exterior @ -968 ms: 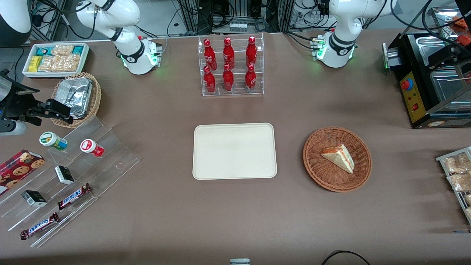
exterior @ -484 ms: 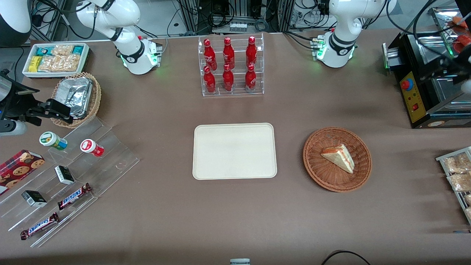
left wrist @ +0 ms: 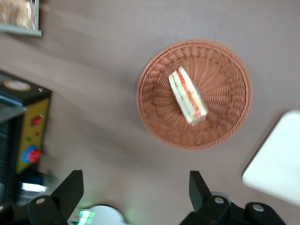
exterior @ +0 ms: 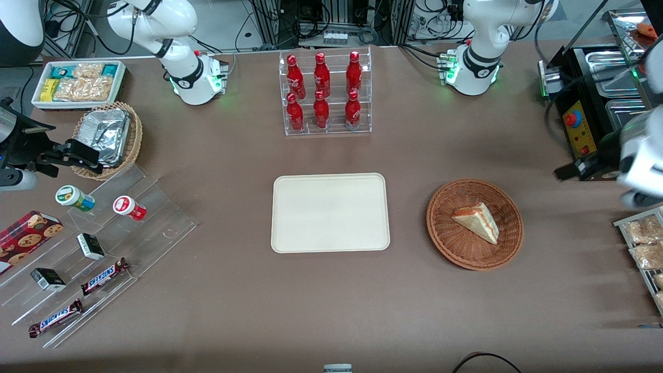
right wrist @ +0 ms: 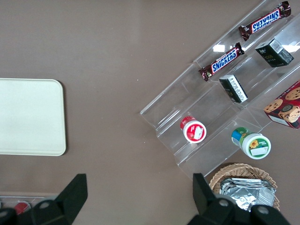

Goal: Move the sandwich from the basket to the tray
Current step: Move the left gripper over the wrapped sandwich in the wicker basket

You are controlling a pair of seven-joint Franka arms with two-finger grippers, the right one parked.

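We see the sandwich (exterior: 477,222) lying in the basket (exterior: 449,235), beside the tray (exterior: 330,212) mid-table; our gripper (left wrist: 135,190) hangs high above the basket near the table's working-arm edge, fingers (left wrist: 70,189) spread wide, holding nothing

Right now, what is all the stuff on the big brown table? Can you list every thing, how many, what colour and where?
triangular bread sandwich: 1, pale with pink and green filling, in the round basket
round woven wicker basket: 1, reddish-brown, beside the tray, toward the working arm's end
flat rectangular tray: 1, cream-white, mid-table, nothing on it
bottles in clear rack: 6, red, farther from the front camera than the tray
tan wicker basket of foil trays: 1, toward the parked arm's end
white bin of snack packets: 1, near the tan basket
Snickers bars: 2, brown, on clear steps
cookie box: 1, red
left gripper: 1, black fingers wide open, high above the table, beside the reddish basket
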